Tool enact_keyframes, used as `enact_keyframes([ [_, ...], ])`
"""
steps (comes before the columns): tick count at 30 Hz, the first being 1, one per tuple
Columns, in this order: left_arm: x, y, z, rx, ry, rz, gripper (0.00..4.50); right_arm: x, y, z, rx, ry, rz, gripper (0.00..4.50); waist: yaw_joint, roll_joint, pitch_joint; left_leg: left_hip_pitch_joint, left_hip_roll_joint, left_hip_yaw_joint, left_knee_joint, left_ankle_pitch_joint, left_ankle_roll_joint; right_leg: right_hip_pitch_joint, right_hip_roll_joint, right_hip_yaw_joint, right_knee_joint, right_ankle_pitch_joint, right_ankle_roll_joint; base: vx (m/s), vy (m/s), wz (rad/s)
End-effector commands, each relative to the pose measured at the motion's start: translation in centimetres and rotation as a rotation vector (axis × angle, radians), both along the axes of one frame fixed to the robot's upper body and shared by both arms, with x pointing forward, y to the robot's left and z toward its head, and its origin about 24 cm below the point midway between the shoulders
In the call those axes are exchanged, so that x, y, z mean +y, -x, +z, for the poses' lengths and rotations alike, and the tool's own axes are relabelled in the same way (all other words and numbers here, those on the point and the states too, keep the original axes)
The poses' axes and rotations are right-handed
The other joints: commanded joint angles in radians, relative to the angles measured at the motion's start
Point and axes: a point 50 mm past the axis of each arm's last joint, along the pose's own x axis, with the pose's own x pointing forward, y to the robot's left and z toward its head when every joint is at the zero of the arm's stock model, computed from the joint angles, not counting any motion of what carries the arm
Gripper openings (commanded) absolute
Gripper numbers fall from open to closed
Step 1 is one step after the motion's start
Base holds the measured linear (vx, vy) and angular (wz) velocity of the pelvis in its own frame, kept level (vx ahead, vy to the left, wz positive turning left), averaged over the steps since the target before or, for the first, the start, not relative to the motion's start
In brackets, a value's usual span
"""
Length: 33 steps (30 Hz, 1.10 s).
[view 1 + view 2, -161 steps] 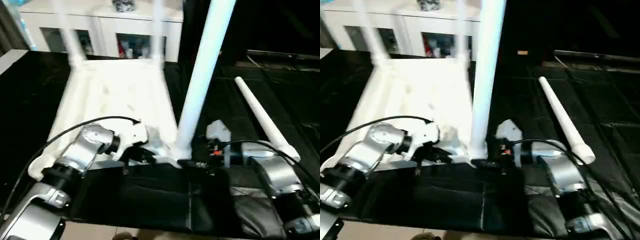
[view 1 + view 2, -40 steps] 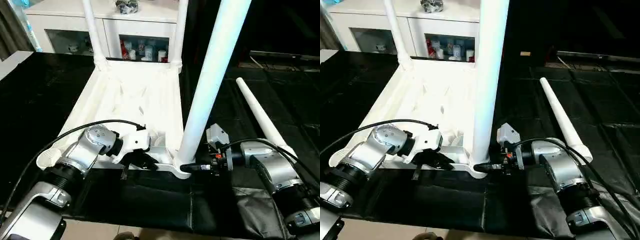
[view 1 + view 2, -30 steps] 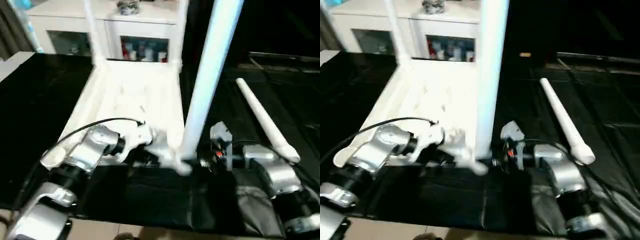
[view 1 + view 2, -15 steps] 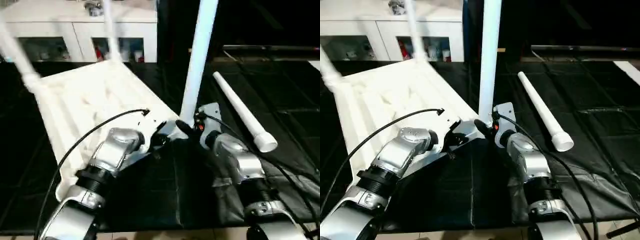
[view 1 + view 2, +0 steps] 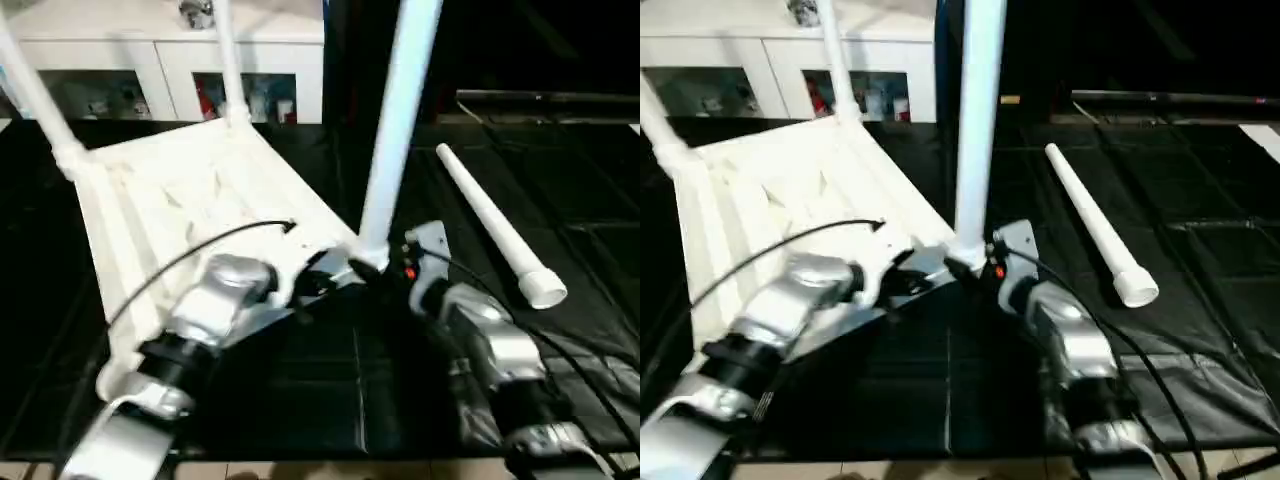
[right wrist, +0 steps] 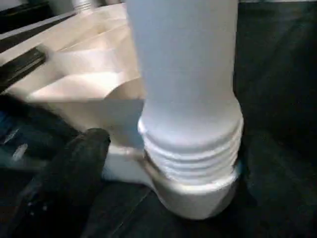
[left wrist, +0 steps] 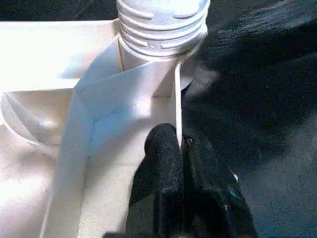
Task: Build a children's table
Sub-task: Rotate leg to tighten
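I see the table top [image 5: 190,190] lying upside down on the black surface [image 5: 560,180], so its corner sockets face up to receive legs. My left gripper [image 7: 179,148] has its jaws clamped together on a thin rib of the top, just beside the near corner socket [image 6: 193,191]; I judge this keeps the top from turning. The near leg [image 5: 395,120] stands in that socket with threads still showing. My right gripper [image 5: 372,268] is near this leg's base, jaws apart, not holding it. I count three legs standing on the top and one loose leg [image 5: 495,225] lying on the surface beside the top.
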Motion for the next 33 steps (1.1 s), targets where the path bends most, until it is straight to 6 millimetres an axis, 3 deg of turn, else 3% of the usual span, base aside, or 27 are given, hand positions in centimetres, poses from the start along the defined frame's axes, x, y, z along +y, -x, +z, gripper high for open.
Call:
enact_keyframes([
  [1, -0.1, -0.2, 1.6, -0.069, 0.024, -0.103, 0.0, -0.4, 0.4, 0.5, -0.025, 0.003, 0.079, 4.44, 0.006, 0.006, -0.071, 0.009, 0.056, -0.023, -0.061, -0.174, 0.073, 0.064, -0.099, 0.065, -0.094, -0.256, -0.152, 0.0, 0.0, 0.0],
  [2, 0.6, 0.1, 1.5, -0.068, 0.012, -0.178, 0.0, -1.5, 0.7, 0.9, -0.027, 0.019, 0.149, 4.44, 0.01, 0.007, -0.071, 0.008, 0.056, -0.023, -0.061, -0.172, 0.075, 0.064, -0.099, 0.066, -0.093, -0.254, -0.149, 0.0, 0.0, 0.0],
  [6, 1.4, 0.9, 1.1, -0.031, -0.004, -0.318, 0.0, -2.6, 0.9, 1.9, -0.057, 0.08, 0.286, 4.44, 0.029, 0.009, -0.073, 0.012, 0.062, -0.021, -0.061, -0.162, 0.074, 0.061, -0.098, 0.066, -0.085, -0.232, -0.158, 0.0, 0.0, 0.0],
  [12, 1.8, 1.4, 0.7, -0.006, -0.062, -0.441, 0.0, -2.4, 1.7, 2.5, -0.056, 0.13, 0.491, 4.44, 0.05, 0.007, -0.072, 0.02, 0.069, -0.018, -0.062, -0.185, 0.068, 0.054, -0.101, 0.068, -0.086, -0.245, -0.176, 0.0, 0.0, 0.0],
  [14, 1.7, 1.5, 0.6, 0.0, -0.07, -0.477, 0.0, -2.1, 1.9, 2.4, -0.058, 0.147, 0.537, 4.44, 0.058, 0.005, -0.072, 0.016, 0.07, -0.02, -0.063, -0.18, 0.065, 0.057, -0.103, 0.068, -0.084, -0.255, -0.168, 0.0, 0.0, 0.0],
  [19, 1.6, 1.9, 0.4, 0.009, -0.09, -0.571, 0.0, -1.5, 2.0, 2.1, -0.051, 0.184, 0.622, 4.44, 0.062, 0.002, -0.073, 0.014, 0.067, -0.021, -0.063, -0.18, 0.058, 0.058, -0.105, 0.069, -0.085, -0.281, -0.154, 0.0, 0.0, 0.0],
  [23, 1.6, 2.0, 0.3, 0.005, -0.101, -0.589, 0.0, -1.2, 1.9, 2.0, -0.033, 0.163, 0.634, 3.95, 0.063, 0.001, -0.073, 0.013, 0.068, -0.021, -0.063, -0.171, 0.058, 0.059, -0.105, 0.069, -0.083, -0.273, -0.155, 0.0, 0.0, 0.0],
  [26, 1.6, 2.0, 0.2, 0.004, -0.103, -0.594, 0.0, -1.2, 2.0, 2.1, -0.027, 0.15, 0.651, 3.79, 0.062, 0.0, -0.075, 0.011, 0.069, -0.021, -0.062, -0.159, 0.064, 0.06, -0.105, 0.068, -0.079, -0.244, -0.16, 0.0, 0.0, 0.0],
  [33, 1.8, 2.0, 0.1, 0.005, -0.109, -0.604, 0.0, -1.3, 2.0, 1.9, -0.02, 0.146, 0.66, 3.26, 0.063, -0.001, -0.074, 0.012, 0.067, -0.02, -0.062, -0.161, 0.063, 0.059, -0.104, 0.068, -0.082, -0.271, -0.152, 0.0, 0.0, 0.0],
])
